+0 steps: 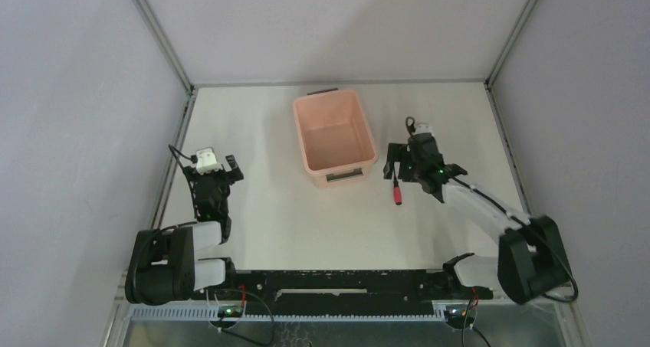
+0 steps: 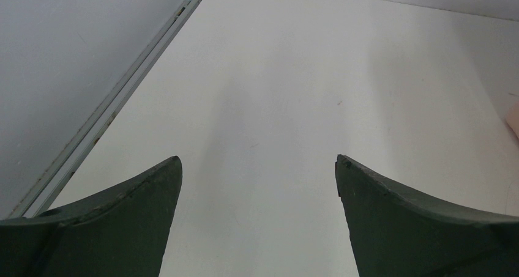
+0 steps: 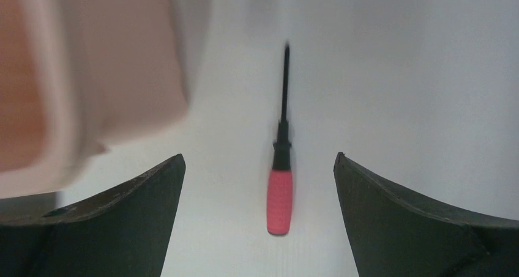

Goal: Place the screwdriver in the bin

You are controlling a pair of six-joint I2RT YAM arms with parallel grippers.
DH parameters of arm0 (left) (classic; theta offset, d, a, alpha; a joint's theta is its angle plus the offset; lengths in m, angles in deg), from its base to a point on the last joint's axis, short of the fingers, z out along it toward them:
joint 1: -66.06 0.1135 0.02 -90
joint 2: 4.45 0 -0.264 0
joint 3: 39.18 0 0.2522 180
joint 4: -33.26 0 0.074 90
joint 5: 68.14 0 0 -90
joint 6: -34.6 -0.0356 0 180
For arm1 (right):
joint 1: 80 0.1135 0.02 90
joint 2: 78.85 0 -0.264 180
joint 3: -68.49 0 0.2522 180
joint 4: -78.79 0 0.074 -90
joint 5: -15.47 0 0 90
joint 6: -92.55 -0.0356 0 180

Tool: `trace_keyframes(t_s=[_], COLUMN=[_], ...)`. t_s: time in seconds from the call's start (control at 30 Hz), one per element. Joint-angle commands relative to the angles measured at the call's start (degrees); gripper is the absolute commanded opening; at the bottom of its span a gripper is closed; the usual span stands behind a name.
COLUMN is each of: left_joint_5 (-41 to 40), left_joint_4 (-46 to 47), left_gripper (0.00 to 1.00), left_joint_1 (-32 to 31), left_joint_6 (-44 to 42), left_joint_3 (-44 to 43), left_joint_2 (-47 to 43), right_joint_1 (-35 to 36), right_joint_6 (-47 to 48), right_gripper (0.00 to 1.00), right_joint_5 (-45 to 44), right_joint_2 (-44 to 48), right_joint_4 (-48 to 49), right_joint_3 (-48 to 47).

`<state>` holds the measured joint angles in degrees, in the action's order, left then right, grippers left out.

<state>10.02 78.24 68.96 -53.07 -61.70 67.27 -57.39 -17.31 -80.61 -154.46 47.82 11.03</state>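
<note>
Right hand [image 3: 258, 156] spread wide, screwdriver [image 3: 280, 194] lying untouched, centred between jaws

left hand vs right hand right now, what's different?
Position: the right hand hangs over the screwdriver, beside the bin; the left hand hangs over bare table, away from both.
Gap: the right hand has the screwdriver's red handle in its gap; the left hand has nothing.
Shared: both open, both empty.

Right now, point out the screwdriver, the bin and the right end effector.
screwdriver [image 3: 280, 194], right wrist view, handle.
bin [image 1: 341, 166], top view, near rim.
right end effector [image 3: 258, 156], right wrist view, between fingertips.
</note>
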Motion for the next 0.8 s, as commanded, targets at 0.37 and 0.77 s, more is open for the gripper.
trace_keyframes(t_s=[0.37, 0.77], left_joint_5=[-0.32, -0.35], left_joint_4=[0.85, 0.85], left_gripper=[1.00, 1.00], left_joint_1=[-0.13, -0.14], left_joint_6=[-1.01, -1.01], left_joint_3=[-2.57, -2.50], left_joint_2=[0.08, 0.08], right_joint_1=[1.43, 2.34], right_joint_6=[-8.41, -6.64], right_gripper=[0.61, 0.00], right_joint_5=[-1.41, -6.53], right_joint_2=[-15.37, -7.61], right_joint_4=[-7.34, -16.00], right_joint_3=[-3.50, -7.25])
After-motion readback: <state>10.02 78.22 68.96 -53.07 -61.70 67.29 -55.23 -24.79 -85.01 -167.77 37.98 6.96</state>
